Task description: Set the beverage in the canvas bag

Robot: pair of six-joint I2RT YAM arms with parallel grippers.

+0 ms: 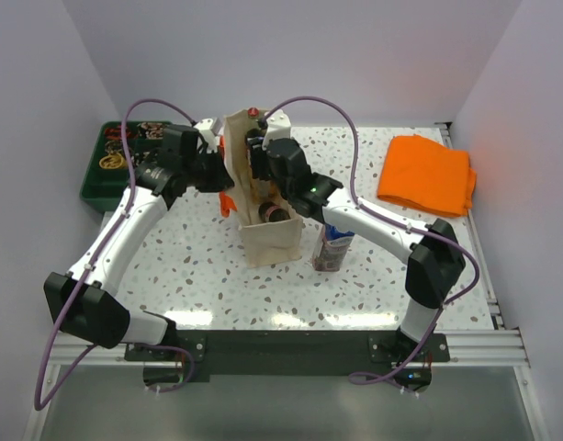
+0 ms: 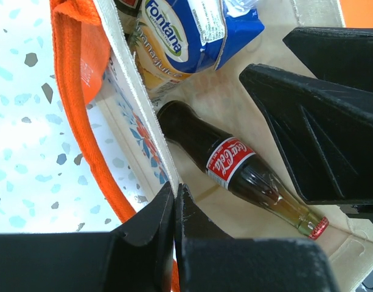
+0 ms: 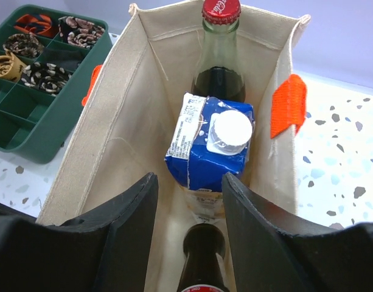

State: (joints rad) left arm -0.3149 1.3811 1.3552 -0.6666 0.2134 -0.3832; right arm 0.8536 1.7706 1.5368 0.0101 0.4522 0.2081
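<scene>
The beige canvas bag (image 1: 263, 241) stands mid-table with its mouth open. My left gripper (image 1: 219, 173) is shut on the bag's left rim (image 2: 169, 176), beside an orange handle (image 2: 83, 121). Inside the bag are a blue Fontana carton (image 3: 210, 146), a cola bottle (image 3: 219, 55) at the far wall, and a second cola bottle (image 2: 235, 167) leaning in the bag. My right gripper (image 3: 189, 240) hangs over the bag's mouth. It is open, with nothing between its fingers. Another carton (image 1: 333, 248) stands on the table right of the bag.
A green compartment tray (image 1: 99, 186) with small items sits at the back left. A folded orange cloth (image 1: 428, 173) lies at the back right. White walls close off the table on the left, back and right.
</scene>
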